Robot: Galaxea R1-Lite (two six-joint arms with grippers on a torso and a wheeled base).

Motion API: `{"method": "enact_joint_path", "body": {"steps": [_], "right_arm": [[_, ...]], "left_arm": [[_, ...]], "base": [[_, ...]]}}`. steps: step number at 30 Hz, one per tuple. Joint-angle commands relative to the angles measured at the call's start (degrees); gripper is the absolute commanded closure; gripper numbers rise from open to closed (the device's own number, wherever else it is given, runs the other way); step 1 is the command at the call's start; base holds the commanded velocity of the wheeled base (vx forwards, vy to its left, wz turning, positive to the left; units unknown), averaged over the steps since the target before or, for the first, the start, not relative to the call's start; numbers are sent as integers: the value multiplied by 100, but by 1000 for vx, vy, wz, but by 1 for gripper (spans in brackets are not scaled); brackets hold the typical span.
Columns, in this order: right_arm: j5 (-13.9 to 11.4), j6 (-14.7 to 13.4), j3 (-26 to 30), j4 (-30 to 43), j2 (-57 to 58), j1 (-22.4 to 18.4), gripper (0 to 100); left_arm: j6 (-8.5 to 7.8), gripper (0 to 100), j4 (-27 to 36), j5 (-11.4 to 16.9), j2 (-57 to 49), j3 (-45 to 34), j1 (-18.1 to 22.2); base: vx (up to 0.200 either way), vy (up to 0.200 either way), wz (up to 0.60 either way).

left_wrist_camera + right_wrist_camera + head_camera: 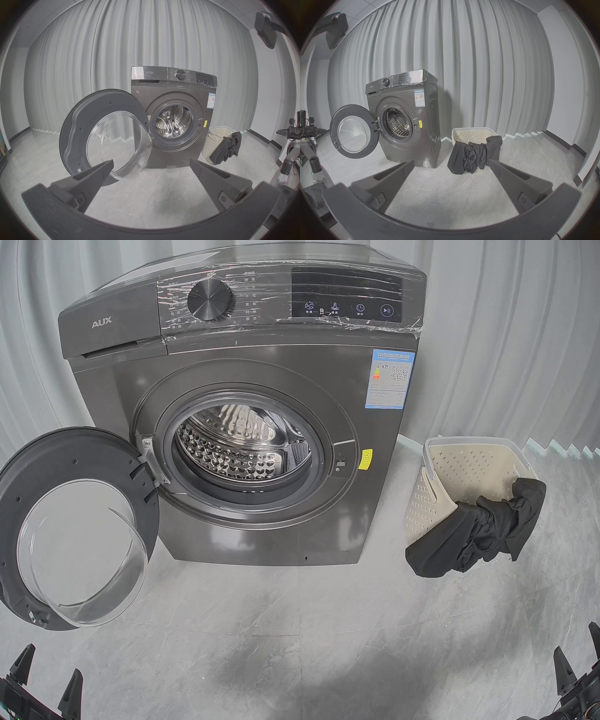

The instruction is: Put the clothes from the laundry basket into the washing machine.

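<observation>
The washing machine [250, 540] stands on the pale floor [312, 627] with its back to a pleated curtain [500, 334]. Its round door [75, 459] is swung fully open to the robot's left, hinged at the left edge of the opening. The door's rim juts out over the left part of the floor and hangs well above floor level at its lowest edge. The steel drum [237, 446] is uncovered behind the dark gasket ring. The laundry basket [475, 465], cream and perforated, sits on the floor just beside the machine's right front corner, with its open mouth turned up and toward the robot. The clothes [481, 530], a black bundle, are draped over the basket's near rim. They hang down its outer wall, and the lowest fold is at or close to the floor. A broad stretch of bare floor lies between the machine's front and both arms. The left gripper [50, 665] sits low at the near left, below the door's rim and apart from it. Its fingers are spread wide, with only floor between them. The right gripper [576, 640] sits low at the near right, nearer than the basket and well apart from the clothes. It is likewise spread wide and grips nothing.
</observation>
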State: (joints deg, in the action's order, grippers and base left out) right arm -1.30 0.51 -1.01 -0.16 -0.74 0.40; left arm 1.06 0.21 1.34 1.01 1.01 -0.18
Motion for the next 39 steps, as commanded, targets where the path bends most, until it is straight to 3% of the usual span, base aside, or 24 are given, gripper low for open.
{"method": "enact_joint_path", "body": {"steps": [1, 19, 28, 39], "right_arm": [[-1, 2, 101, -2, 74, 4, 0], [-1, 2, 101, -2, 74, 4, 0], [-1, 2, 101, -2, 74, 4, 0], [-1, 2, 101, -2, 74, 4, 0]], "left_arm": [[-9, 0, -3, -2, -92, -84, 1], [35, 0, -3, -2, -92, -84, 1], [43, 0, -3, -11, -92, -84, 1], [52, 0, -3, -11, -92, -84, 1]], "base": [[0, -200, 0], [0, -200, 0], [0, 0, 0], [0, -200, 0]]}}
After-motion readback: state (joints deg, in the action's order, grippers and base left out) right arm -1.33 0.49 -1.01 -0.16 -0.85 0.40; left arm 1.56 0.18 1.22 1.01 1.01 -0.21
